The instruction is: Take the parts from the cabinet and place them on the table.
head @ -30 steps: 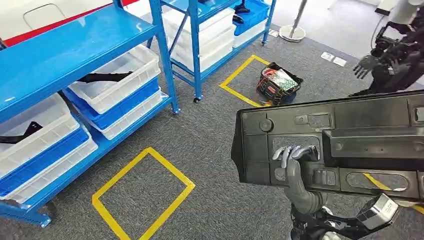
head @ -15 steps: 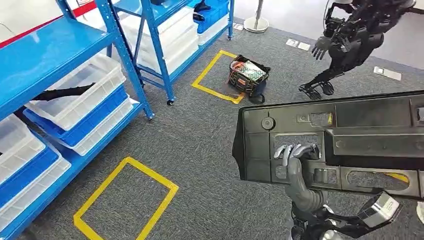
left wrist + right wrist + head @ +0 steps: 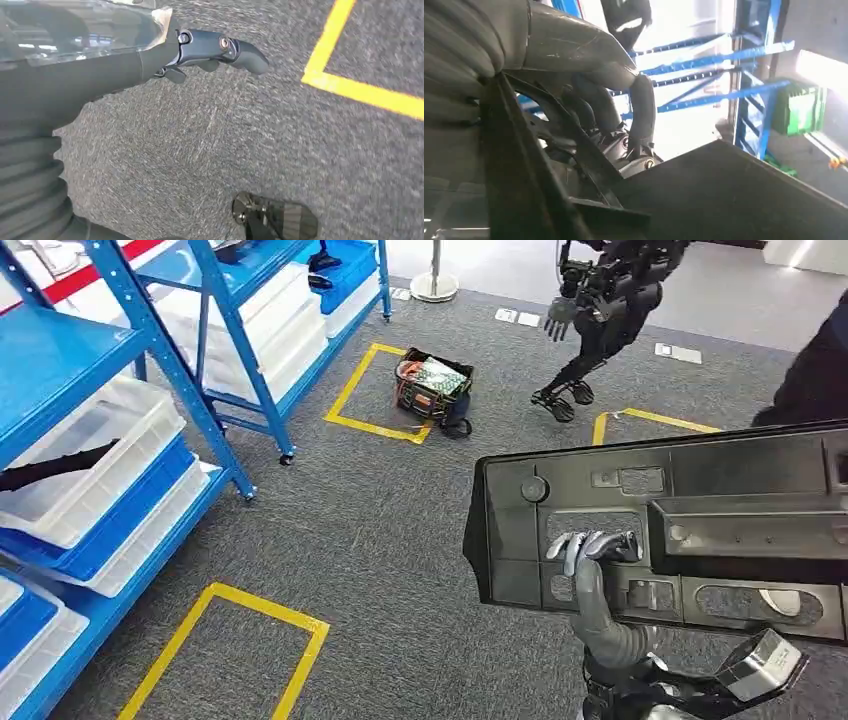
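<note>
Left hand: the left hand (image 3: pixel 590 552) is open and empty above the grey carpet.
Right hand: in the right wrist view the right hand (image 3: pixel 624 110) is clamping an edge of a dark part.
Part: it is hanging level in the air over the grey carpet (image 3: pixel 400 540), carried in the right hand alone.
Floor: a yellow tape square (image 3: pixel 225 650) is lying on the carpet below left.
Shelving: blue racks (image 3: pixel 150 330) are standing at the left, holding white bins (image 3: pixel 90 455).
Far: a tool bag (image 3: pixel 433 385) is sitting on another yellow outline, and a second dark robot (image 3: pixel 600 310) is standing beyond it.
</note>
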Available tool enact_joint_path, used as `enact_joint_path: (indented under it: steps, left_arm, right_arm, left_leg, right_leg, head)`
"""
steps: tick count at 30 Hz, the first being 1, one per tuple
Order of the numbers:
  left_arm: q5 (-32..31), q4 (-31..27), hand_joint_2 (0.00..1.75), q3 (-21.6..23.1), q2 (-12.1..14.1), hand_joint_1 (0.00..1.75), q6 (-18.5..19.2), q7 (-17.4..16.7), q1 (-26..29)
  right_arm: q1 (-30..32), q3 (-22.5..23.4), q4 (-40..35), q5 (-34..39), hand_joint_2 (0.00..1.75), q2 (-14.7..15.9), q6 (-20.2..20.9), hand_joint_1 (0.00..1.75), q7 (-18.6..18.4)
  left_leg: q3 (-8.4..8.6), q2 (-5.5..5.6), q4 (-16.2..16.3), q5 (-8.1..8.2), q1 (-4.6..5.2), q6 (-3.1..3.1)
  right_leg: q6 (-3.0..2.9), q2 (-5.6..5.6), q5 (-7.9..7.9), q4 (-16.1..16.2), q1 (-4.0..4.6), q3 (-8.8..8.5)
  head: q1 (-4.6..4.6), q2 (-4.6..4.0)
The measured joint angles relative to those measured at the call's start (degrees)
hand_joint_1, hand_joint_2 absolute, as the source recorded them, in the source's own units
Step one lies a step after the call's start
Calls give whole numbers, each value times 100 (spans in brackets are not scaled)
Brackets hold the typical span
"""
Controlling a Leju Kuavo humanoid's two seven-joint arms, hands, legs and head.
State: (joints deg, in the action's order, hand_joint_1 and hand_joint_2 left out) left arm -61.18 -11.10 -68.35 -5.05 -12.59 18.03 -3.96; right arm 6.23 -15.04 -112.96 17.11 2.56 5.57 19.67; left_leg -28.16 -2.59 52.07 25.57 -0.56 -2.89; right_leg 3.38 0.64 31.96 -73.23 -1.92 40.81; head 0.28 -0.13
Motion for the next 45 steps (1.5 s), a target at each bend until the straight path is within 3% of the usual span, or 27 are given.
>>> enact_joint_path:
  steps: [2, 3, 4, 5, 6, 9, 11, 12, 14, 16, 18, 19, 20, 24, 25, 26, 27, 30, 32, 34, 35, 37, 39, 40, 42, 44, 45]
  left_arm:
    - [0, 0, 175, 0, -4, 0, 4, -4, -3]
    - [-4, 0, 175, 0, -2, 0, 17, -11, -2]
    - [-9, -13, 175, 0, 37, 0, 22, -17, -4]
    - [-19, -35, 175, 2, 94, 0, 41, -35, -2]
    - [-35, -35, 175, 4, 77, 0, 57, -35, -4]
    - [-48, -33, 175, 2, 52, 0, 70, -66, -2]
    - [-53, -31, 175, 6, 22, 0, 79, -72, -5]
    - [-52, -28, 175, 4, 13, 0, 79, -74, 0]
    - [-48, -28, 175, 2, 13, 0, 72, -90, 23]
    - [-48, -28, 175, 2, 13, 0, 72, -92, 33]
    - [-48, -28, 175, 4, 11, 0, 72, -94, 30]
    - [-52, -28, 175, 4, 13, 0, 72, -94, 27]
    - [-57, -29, 175, 4, 41, 0, 74, -100, 27]
    - [-105, -28, 175, 9, 39, 0, 90, -135, 15]
    - [-118, -28, 175, 13, 33, 0, 100, -140, 13]
    - [-125, -28, 175, 15, 24, 0, 109, -140, 16]
    - [-127, -28, 175, 15, 22, 0, 109, -144, 20]
    - [-135, -28, 175, 15, 15, 0, 116, -160, 31]
    - [-133, -28, 175, 17, 15, 0, 116, -170, 27]
    - [-136, -28, 175, 20, 11, 0, 116, -175, 18]
    - [-136, -33, 175, 20, 22, 0, 116, -184, 15]
    - [-133, -33, 175, 22, 17, 0, 116, -192, 9]
    - [-133, -33, 175, 22, 15, 0, 116, -195, 4]
    - [-133, -33, 175, 22, 17, 0, 116, -195, 1]
    - [-133, -33, 175, 24, 11, 0, 118, -195, -1]
    - [-125, -33, 175, 24, 2, 0, 118, -195, 14]
    - [-120, -33, 175, 22, 2, 0, 118, -194, 23]
  right_arm:
    - [-5, 9, 0, 2, 175, 2, 13, 175, 0]
    - [-7, 7, 0, 2, 175, 2, 22, 175, 0]
    - [-17, 7, 4, 2, 175, 2, 31, 175, 0]
    - [-18, 4, 2, 0, 175, -15, 35, 175, -7]
    - [-15, 9, 7, 7, 175, -11, 37, 175, -11]
    - [-5, 31, 4, 15, 175, 0, 48, 175, -9]
    - [-17, 44, -2, 13, 175, -2, 55, 175, -7]
    - [-21, 46, -2, 11, 175, -7, 59, 175, -7]
    - [-15, 46, -2, 13, 175, -7, 66, 175, -7]
    - [-15, 52, 0, 13, 175, -4, 66, 175, -7]
    - [-17, 55, 0, 13, 175, -4, 66, 175, -7]
    - [-17, 55, 0, 13, 175, -4, 66, 175, -7]
    - [-21, 61, 0, 13, 175, -4, 66, 175, -7]
    - [-16, 90, -4, 15, 175, 0, 83, 175, -7]
    - [-9, 96, -9, 15, 175, 9, 83, 175, -7]
    - [-25, 101, -13, 17, 175, 11, 83, 175, -4]
    - [-44, 101, -13, 15, 175, 11, 83, 175, -4]
    - [-37, 101, -9, 15, 175, 13, 83, 175, -9]
    - [-37, 103, -9, 15, 175, 22, 77, 175, -9]
    - [-39, 103, -9, 15, 175, 22, 74, 175, -11]
    - [-52, 103, -9, 15, 175, 22, 72, 175, -11]
    - [-43, 103, -9, 15, 175, 24, 66, 175, -15]
    - [-35, 103, -9, 17, 175, 26, 66, 175, -15]
    - [-38, 103, -11, 17, 175, 26, 66, 175, -15]
    - [-45, 111, -11, 15, 175, 20, 66, 175, -11]
    - [-37, 109, -9, 17, 175, 4, 66, 175, -11]
    - [-30, 114, -2, 20, 175, 4, 63, 175, -11]
  left_leg:
    - [10, -138, 46, 40, -55, 89]
    - [6, -190, 120, 87, -95, 158]
    - [-12, -238, 232, 154, -71, 260]
    - [-77, -260, 315, 240, -72, 304]
    - [-77, -307, 309, 241, -47, 332]
    - [-52, -432, 331, 266, -128, 372]
    - [-262, 47, 827, 720, -156, 340]
    - [-483, 174, 1298, 983, -135, 313]
    - [-917, 251, 2127, 1290, -81, 223]
    - [-991, 288, 2139, 1109, 5, 95]
    - [-615, 389, 1305, 547, 103, -52]
    - [-388, 642, 819, 291, 142, -130]
    - [-305, 918, 635, 312, 146, -191]
    - [-222, 646, 501, 251, 185, -157]
    - [-170, 532, 382, 178, 111, -101]
    - [-154, 472, 334, 155, 126, -122]
    - [-161, 373, 334, 148, 130, -127]
    - [-186, 84, 339, 153, 132, -125]
    - [-183, -79, 343, 167, 116, -104]
    - [-168, -198, 375, 200, 99, -52]
    - [-166, -247, 414, 232, 143, -9]
    - [-147, -337, 426, 256, 158, 53]
    - [-127, -454, 417, 261, 144, 96]
    - [-155, -420, 460, 317, 110, 145]
    - [-378, 121, 1019, 748, 64, 195]
    - [-824, 259, 1965, 1199, 36, 219]
    - [-972, 268, 2260, 1261, 30, 221]
  right_leg:
    - [197, -93, -344, 836, -88, -469]
    - [305, -224, -538, 1419, -140, -804]
    - [351, -497, -537, 1638, -162, -930]
    - [278, -459, -566, 1636, -142, -912]
    - [120, -376, -536, 1548, -116, -882]
    - [-59, -189, -549, 1513, -59, -815]
    - [-126, -88, -582, 1515, -36, -778]
    - [-154, -36, -591, 1515, -4, -762]
    - [-207, 97, -609, 1513, 78, -725]
    - [-231, 256, -619, 1512, 138, -716]
    - [-250, 417, -629, 1512, 170, -742]
    - [-250, 481, -629, 1513, 168, -755]
    - [-244, 532, -633, 1506, 197, -741]
    - [-134, 805, -706, 1534, 160, -656]
    - [-164, 648, -655, 1431, 182, -597]
    - [-178, 333, -493, 1201, 223, -464]
    - [-196, 170, -302, 813, 223, -277]
    - [-128, 7, 77, -302, 150, 232]
    - [30, -47, -137, 174, 87, -57]
    - [169, -291, -486, 1282, 62, -702]
    - [123, -591, -474, 1597, 80, -843]
    - [-30, -431, -528, 1582, 118, -877]
    - [-95, -314, -552, 1591, 129, -829]
    - [-160, -235, -590, 1627, 31, -857]
    - [-264, -138, -622, 1624, 42, -821]
    - [-286, -4, -636, 1621, 61, -783]
    - [-300, 67, -649, 1619, 70, -770]
  head:
    - [-6, 0]
    - [-9, 0]
    - [0, 0]
    - [27, 0]
    - [-26, 0]
    - [-63, 0]
    - [-90, 0]
    - [-113, 0]
    - [-125, 0]
    - [-120, 0]
    - [-116, 0]
    - [-118, 0]
    - [-105, 0]
    - [-131, 0]
    - [-124, 0]
    - [-114, 0]
    - [-90, 0]
    - [-87, 0]
    - [-87, 0]
    - [-85, 0]
    - [-72, 0]
    - [-92, 0]
    - [-87, 0]
    - [-85, 0]
    - [-122, 0]
    - [-135, 0]
    - [-135, 0]
